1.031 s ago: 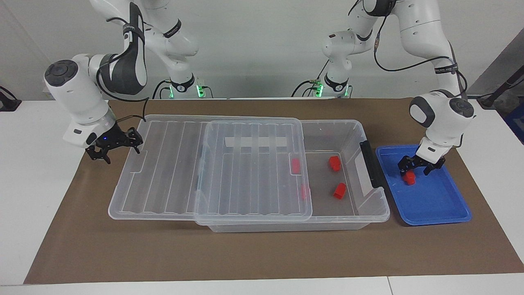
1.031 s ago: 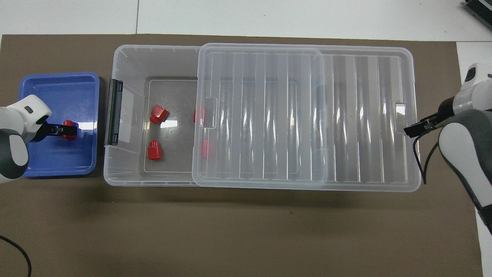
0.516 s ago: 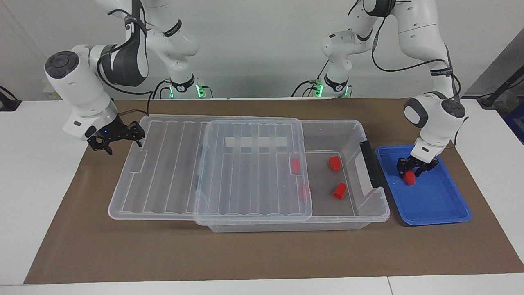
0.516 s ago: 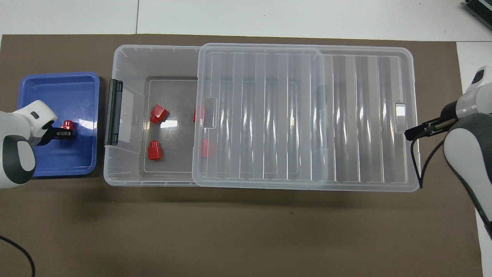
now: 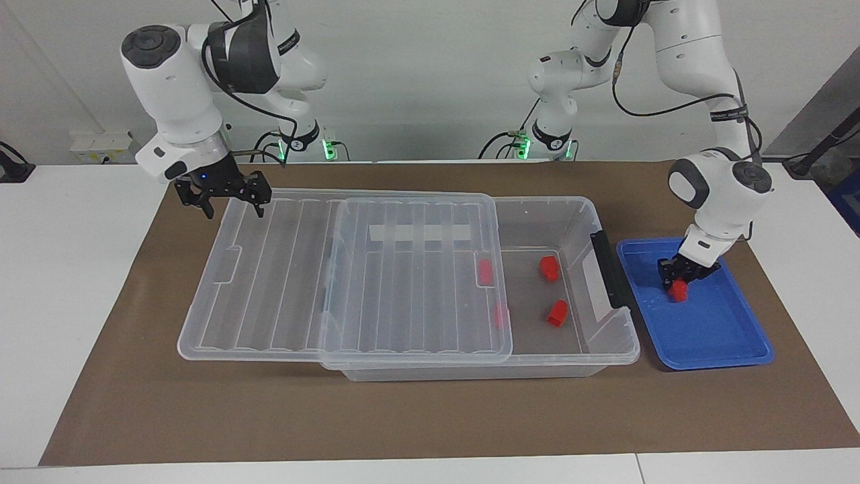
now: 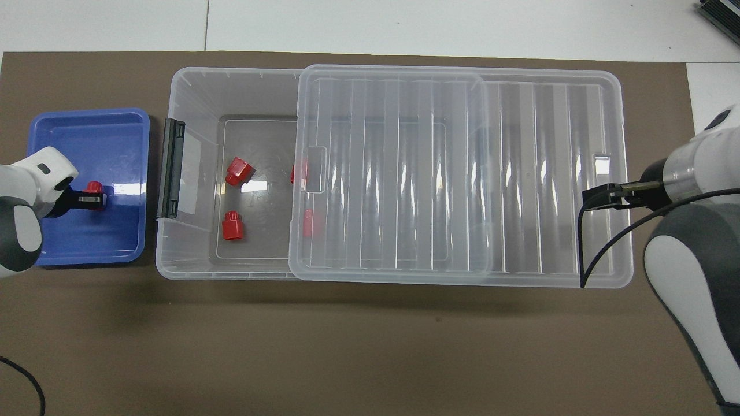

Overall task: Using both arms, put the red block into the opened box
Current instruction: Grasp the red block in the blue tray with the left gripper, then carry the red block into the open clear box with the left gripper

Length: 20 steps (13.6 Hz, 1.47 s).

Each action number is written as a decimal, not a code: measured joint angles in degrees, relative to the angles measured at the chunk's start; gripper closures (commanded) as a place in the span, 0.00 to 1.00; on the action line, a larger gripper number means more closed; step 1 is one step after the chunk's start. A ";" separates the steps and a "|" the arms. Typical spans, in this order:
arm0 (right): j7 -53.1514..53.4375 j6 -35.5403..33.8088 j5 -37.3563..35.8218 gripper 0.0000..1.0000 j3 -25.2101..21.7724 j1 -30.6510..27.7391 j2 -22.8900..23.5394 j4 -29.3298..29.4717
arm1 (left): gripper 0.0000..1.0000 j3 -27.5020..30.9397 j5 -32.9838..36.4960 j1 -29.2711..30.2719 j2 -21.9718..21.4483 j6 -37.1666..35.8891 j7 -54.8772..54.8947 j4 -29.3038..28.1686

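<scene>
The box [image 5: 608, 349] is left uncovered at the left arm's end, its lid [image 5: 349, 275] slid toward the right arm's end. Four red blocks are counted inside it; a fifth red block [image 5: 679, 290] is clamped in the left gripper [image 5: 678, 274] jaws in the blue tray [image 5: 719, 336] beside the box. The right gripper [image 5: 225, 195] is held over the lid's end, jaws apart.

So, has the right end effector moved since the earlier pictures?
Yes. The right end effector rose and shifted at the lid's end.
</scene>
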 measured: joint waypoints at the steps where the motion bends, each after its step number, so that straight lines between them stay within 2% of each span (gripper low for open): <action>1: 1.03 -0.08 0.00 0.00 0.00 0.32 -0.19 0.88 | 1.00 -0.09 -0.01 -0.01 -0.26 -6.19 -1.05 4.26; 4: 5.32 -2.46 0.02 0.00 0.15 0.53 -0.06 5.11 | 1.00 -0.75 0.00 -0.60 -1.93 -21.30 -6.76 16.07; 8: 7.88 -9.19 0.03 0.00 1.11 0.55 1.12 12.54 | 1.00 -1.45 -0.10 -5.68 -6.01 -29.29 -18.42 19.28; 13: 7.92 -12.20 0.03 0.00 1.06 0.06 2.42 15.68 | 1.00 -2.00 -0.38 -18.84 -7.29 -32.08 -40.82 20.04; 20: 7.91 -12.16 0.03 0.00 0.99 -0.45 3.70 15.41 | 1.00 -2.34 -1.13 -21.38 -7.30 -30.70 -55.36 19.65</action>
